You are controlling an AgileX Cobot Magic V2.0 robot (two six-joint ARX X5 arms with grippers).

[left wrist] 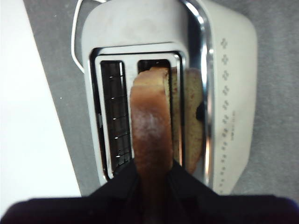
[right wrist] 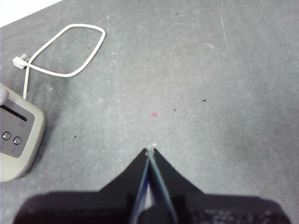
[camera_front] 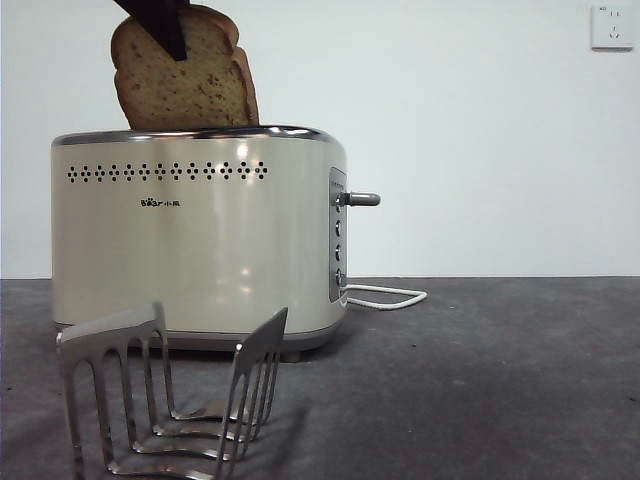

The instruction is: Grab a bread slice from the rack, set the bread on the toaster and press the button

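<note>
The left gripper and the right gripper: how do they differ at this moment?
The left gripper is shut on the slice of bread, while the right gripper is shut on nothing. The left one hangs over the toaster; the right one is over the bare table beside it. Both have black jaws.

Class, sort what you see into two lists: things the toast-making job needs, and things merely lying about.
Needed: slice of bread, held by the left gripper above a toaster slot; rack; button.

Lying about: white power cord; wall socket; right gripper, waiting over the table.
</note>
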